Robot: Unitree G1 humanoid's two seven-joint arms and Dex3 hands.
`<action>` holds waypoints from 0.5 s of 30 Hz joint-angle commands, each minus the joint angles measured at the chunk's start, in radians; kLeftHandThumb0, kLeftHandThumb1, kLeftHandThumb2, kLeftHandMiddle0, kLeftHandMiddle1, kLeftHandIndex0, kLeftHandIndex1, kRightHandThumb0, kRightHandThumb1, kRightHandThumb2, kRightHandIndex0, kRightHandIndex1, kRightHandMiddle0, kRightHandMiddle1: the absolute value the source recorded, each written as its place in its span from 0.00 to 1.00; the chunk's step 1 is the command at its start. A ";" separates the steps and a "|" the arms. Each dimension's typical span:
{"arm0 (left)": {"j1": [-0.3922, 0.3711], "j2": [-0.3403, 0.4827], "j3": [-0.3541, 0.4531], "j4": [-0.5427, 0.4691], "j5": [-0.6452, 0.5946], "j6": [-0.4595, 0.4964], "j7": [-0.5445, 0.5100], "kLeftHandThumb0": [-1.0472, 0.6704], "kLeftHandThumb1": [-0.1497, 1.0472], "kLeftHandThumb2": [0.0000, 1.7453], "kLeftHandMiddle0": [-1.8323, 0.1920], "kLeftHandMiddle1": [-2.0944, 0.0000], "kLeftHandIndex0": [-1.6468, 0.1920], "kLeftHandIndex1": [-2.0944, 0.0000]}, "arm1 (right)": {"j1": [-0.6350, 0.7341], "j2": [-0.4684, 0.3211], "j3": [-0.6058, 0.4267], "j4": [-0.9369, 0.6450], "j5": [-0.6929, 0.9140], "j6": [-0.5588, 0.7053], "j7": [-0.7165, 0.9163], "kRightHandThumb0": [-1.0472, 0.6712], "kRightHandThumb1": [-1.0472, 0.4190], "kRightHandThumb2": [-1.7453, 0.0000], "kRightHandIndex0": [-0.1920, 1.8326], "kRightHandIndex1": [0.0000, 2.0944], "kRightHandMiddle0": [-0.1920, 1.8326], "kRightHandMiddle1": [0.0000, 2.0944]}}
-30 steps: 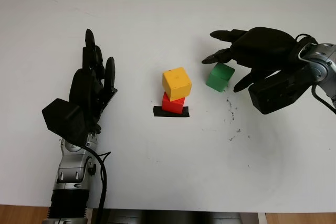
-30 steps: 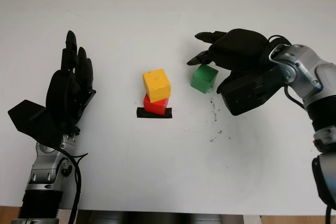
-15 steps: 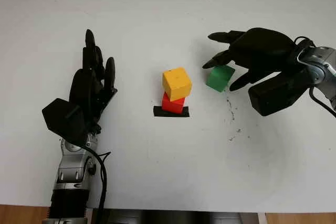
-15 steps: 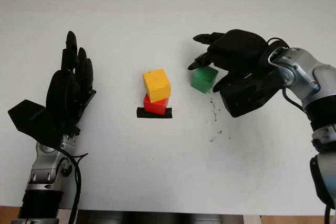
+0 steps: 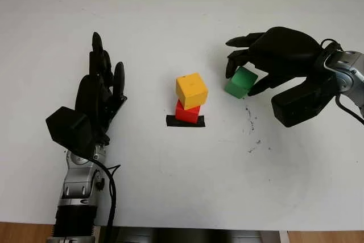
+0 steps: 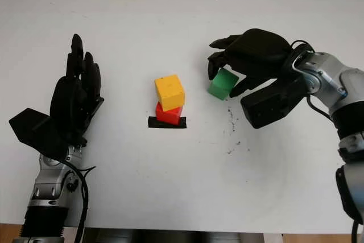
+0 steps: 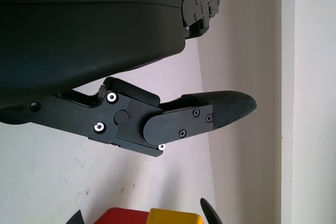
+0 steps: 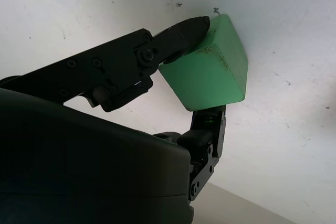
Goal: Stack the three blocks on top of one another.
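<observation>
Right hand (image 5: 250, 71): closed around the green block (image 5: 239, 81), fingers (image 8: 178, 38) pinching it from opposite sides, to the right of the stack.
Green block: tilted in the right hand's grip, just beside the stack on its right and apart from it; whether a corner touches the worktop (image 5: 182, 186) cannot be told.
Yellow block (image 5: 191, 90): sits on top of the red block (image 5: 186, 112), turned slightly askew to it.
Red block: on a strip of black tape (image 5: 185, 121) near the middle of the worktop.
Left hand (image 5: 99, 98): open, holding nothing, upright over the worktop well to the left of the stack.
Worktop: white, with dark smudges (image 5: 251, 126) below the right hand.
</observation>
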 commanded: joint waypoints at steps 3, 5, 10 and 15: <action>0.000 -0.003 0.003 -0.008 -0.001 0.004 0.005 0.19 1.00 0.33 1.00 1.00 1.00 1.00 | -0.009 -0.021 -0.022 -0.012 0.028 0.014 0.011 0.40 0.08 0.97 0.25 0.03 0.35 0.54; 0.001 -0.005 0.004 -0.010 -0.001 0.006 0.009 0.19 1.00 0.33 1.00 0.99 1.00 1.00 | -0.006 -0.024 -0.026 -0.018 0.036 0.020 0.013 0.40 0.08 0.97 0.25 0.03 0.35 0.54; 0.001 -0.005 0.003 -0.010 -0.003 0.002 0.006 0.19 1.00 0.33 1.00 1.00 1.00 1.00 | 0.013 -0.001 -0.074 -0.027 0.133 0.080 0.072 0.41 0.09 0.97 0.26 0.03 0.36 0.52; 0.003 -0.002 0.004 -0.004 -0.005 0.001 0.002 0.19 1.00 0.33 1.00 1.00 1.00 1.00 | 0.046 0.042 -0.167 -0.095 0.336 0.252 0.224 0.41 0.07 0.97 0.24 0.02 0.31 0.59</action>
